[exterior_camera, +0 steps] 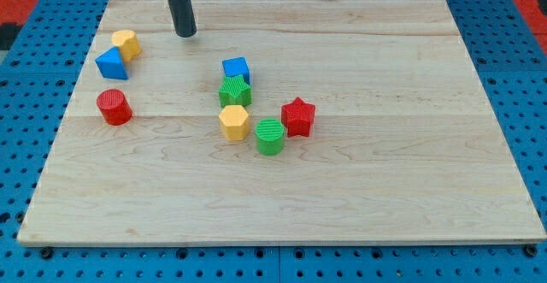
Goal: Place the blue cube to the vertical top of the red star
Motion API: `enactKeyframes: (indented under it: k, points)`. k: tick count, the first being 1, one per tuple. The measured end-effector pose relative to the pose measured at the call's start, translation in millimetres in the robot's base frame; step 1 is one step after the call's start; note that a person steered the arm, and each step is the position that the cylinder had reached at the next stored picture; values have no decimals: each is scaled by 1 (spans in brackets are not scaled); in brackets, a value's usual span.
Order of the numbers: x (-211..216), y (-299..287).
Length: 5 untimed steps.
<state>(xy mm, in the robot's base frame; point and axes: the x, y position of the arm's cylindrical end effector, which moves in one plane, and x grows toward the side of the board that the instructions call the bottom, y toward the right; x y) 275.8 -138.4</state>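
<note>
The blue cube [236, 68] sits near the board's middle, touching a green star-like block [234, 91] just below it. The red star [298, 116] lies to the lower right of the cube, next to a green cylinder [270, 136]. My tip [185, 33] rests on the board near the view's top, up and to the left of the blue cube, with a clear gap between them. It touches no block.
A yellow hexagonal block [233, 122] lies below the green star-like block. At the view's left are a yellow block [126, 43], a blue triangular block [112, 63] touching it, and a red cylinder [114, 107]. The wooden board [385, 189] lies on a blue pegboard.
</note>
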Motion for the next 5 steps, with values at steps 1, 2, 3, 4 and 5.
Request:
enactKeyframes:
  k: [1,2,3,4,5]
  points:
    - [-1,0]
    - [-32,-35]
    - [10,25]
    - [57,66]
    - [86,104]
